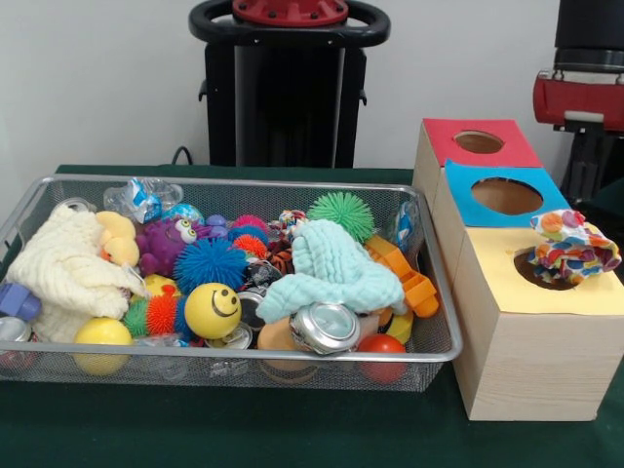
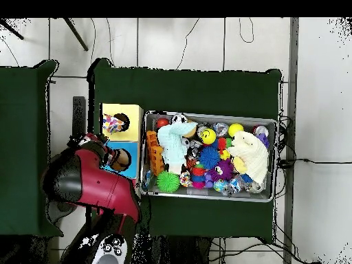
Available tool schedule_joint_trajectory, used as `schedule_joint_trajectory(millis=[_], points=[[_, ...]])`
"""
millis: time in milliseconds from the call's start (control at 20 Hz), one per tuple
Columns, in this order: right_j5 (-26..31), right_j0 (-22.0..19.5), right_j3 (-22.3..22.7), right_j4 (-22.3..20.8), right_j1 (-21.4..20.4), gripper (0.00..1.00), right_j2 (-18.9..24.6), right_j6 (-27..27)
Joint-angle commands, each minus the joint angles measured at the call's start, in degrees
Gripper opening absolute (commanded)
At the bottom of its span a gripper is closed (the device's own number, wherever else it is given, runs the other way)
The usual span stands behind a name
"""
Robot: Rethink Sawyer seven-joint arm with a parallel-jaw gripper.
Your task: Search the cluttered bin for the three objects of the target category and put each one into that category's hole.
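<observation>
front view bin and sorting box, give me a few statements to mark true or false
1. A multicoloured cloth sits in the yellow hole of the wooden box. True.
2. The smiley ball in the wire bin is blue. False: it is yellow; the blue thing behind it is a spiky ball.
3. A crushed drink can lies near the bin's front wall, by the mint green cloth. True.
4. The red hole has a cloth stuffed in it. False: nothing shows in it.
5. The green spiky ball lies outside the bin. False: it is inside, near the back.
</observation>
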Motion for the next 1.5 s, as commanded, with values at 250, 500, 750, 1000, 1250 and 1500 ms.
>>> schedule_joint_trajectory(millis=[250, 500, 750, 1000, 1250, 1500], points=[[-3.3, -1.2, -3.3, 4.5, 3.3, 0.00, 4.6, 15.2], [-4.5, -0.3, -4.1, 5.6, 4.6, 0.00, 3.9, 15.3], [-3.8, 0.6, -5.6, 6.6, 5.5, 0.00, 2.8, 15.4], [-1.7, 2.1, -6.6, 7.1, 6.6, 0.00, -0.3, 15.3], [-3.2, 1.4, -6.3, 6.6, 7.1, 0.00, -0.7, 14.0], [-4.4, 3.2, -7.4, 7.7, 10.0, 0.00, -2.9, 15.0]])
